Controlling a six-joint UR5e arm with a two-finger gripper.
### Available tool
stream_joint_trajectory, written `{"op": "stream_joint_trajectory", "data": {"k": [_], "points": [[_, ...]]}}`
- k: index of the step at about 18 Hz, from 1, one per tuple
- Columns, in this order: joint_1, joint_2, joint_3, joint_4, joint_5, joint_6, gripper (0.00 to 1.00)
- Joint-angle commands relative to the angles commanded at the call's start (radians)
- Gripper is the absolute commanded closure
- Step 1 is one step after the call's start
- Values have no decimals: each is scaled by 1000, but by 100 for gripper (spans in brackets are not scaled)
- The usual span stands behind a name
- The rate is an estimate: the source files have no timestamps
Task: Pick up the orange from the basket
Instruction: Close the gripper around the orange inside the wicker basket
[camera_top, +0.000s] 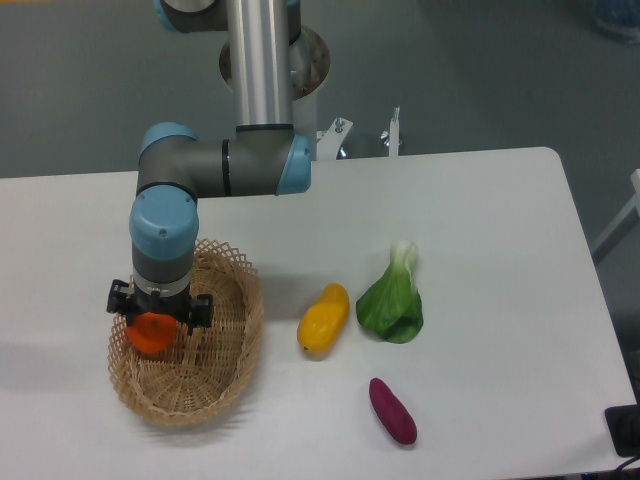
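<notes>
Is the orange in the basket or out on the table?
In: the orange sits within the wicker basket's rim, directly under the gripper; it is not yet lifted off the bottom.
</notes>
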Motion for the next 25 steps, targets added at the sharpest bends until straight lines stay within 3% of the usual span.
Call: {"op": "stream_joint_trajectory", "data": {"k": [10,13,22,25], "points": [[0,-6,0,0,-18,-3,0],[0,0,-8,0,-17,-6,29],[6,11,3,0,-8,-2,36],[29,46,12,0,21,9,36]]}}
